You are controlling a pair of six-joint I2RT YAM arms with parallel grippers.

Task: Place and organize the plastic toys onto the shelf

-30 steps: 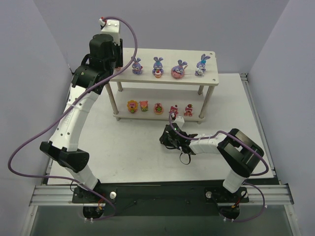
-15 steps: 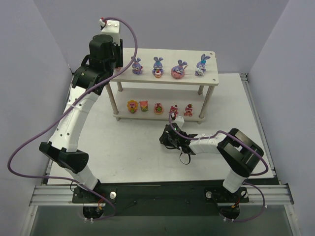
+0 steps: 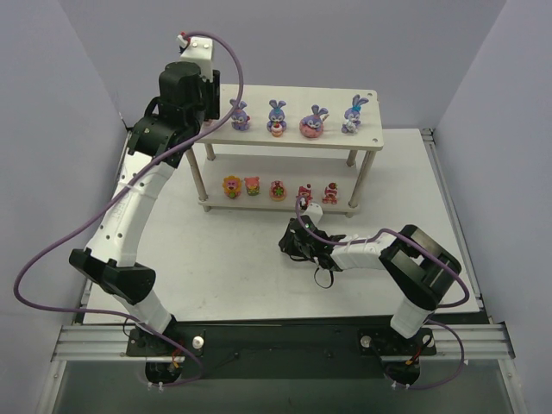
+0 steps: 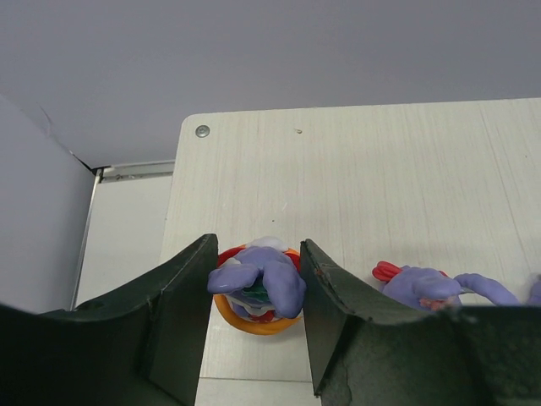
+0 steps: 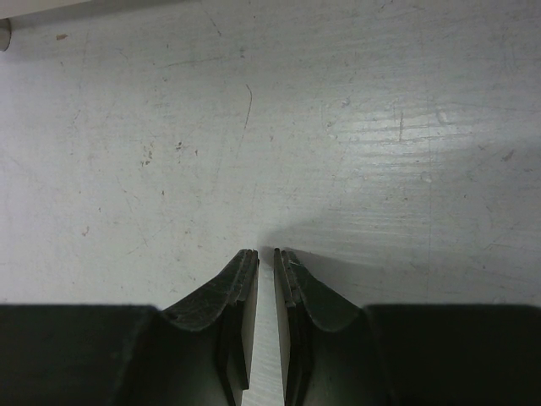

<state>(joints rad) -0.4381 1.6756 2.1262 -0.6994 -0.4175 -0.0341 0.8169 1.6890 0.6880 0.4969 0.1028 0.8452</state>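
The left pincer [image 4: 255, 247] has eased its jaws apart around the glossy purple-blue plastic bunny [image 4: 258, 286] standing between them on the pale wood-look shelf [image 4: 380, 169]; whether they still touch it is unclear. A skewed retreat could drag it over. The right pincer [image 5: 265, 254] sits nearly closed, empty.

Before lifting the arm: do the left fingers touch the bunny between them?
Cannot tell. Left wrist view: fingers flank the bunny without clear gap.

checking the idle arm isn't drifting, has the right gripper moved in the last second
No. The right gripper keeps the same spot on the table, just in front of the shelf's lower tier.
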